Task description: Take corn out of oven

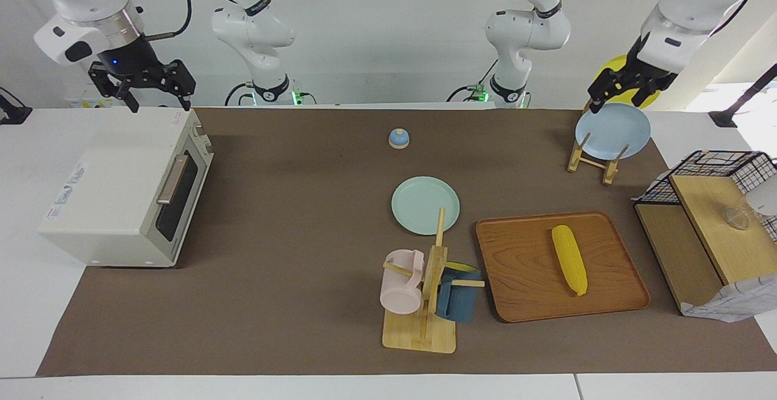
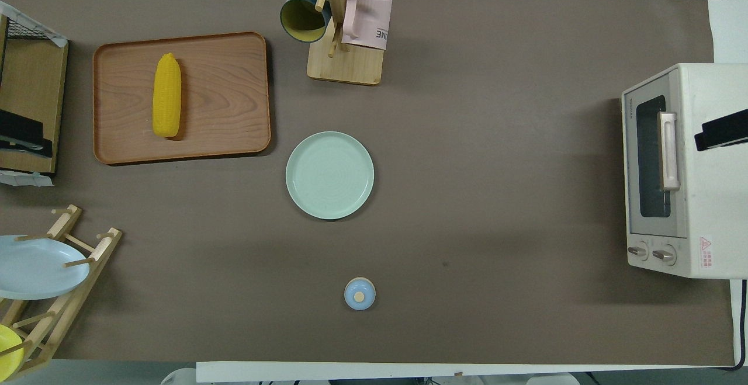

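The corn is a bright-yellow cob lying on a brown wooden tray toward the left arm's end of the table; it also shows in the overhead view. The cream-white oven stands at the right arm's end with its dark glass door shut; it also shows in the overhead view. My right gripper hangs open and empty in the air over the middle of the oven. My left gripper hangs open and empty high up by the wooden shelf.
A mint plate lies mid-table. A mug tree holds a pink and a blue mug beside the tray. A small blue domed object sits nearer the robots. A rack holds a light-blue plate. A wire basket and a wooden shelf stand at the left arm's end.
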Robot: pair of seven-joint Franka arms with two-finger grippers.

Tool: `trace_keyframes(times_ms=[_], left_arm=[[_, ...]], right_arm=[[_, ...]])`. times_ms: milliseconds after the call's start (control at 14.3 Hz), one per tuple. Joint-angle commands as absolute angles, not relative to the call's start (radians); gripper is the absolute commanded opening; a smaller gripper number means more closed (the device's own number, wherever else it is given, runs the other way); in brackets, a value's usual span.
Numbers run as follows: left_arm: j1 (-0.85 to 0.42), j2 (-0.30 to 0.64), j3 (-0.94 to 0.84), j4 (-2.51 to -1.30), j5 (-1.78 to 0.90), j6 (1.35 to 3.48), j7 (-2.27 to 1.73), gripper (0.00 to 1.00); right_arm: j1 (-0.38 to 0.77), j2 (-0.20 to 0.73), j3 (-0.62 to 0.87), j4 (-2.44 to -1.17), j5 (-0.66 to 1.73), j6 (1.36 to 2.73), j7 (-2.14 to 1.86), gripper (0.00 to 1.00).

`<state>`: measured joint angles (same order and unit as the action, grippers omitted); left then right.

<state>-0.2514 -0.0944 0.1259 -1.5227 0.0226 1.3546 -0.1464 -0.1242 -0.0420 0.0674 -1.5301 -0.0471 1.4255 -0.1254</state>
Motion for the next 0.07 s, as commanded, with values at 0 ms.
trace_keyframes(times_ms=[0], left_arm=[[-0.245, -0.058, 0.126, -1.503, 0.020, 1.341, -0.106, 1.00]], right_arm=[[-0.061, -0.071, 0.014, -1.552, -0.028, 1.416, -0.129, 1.00]])
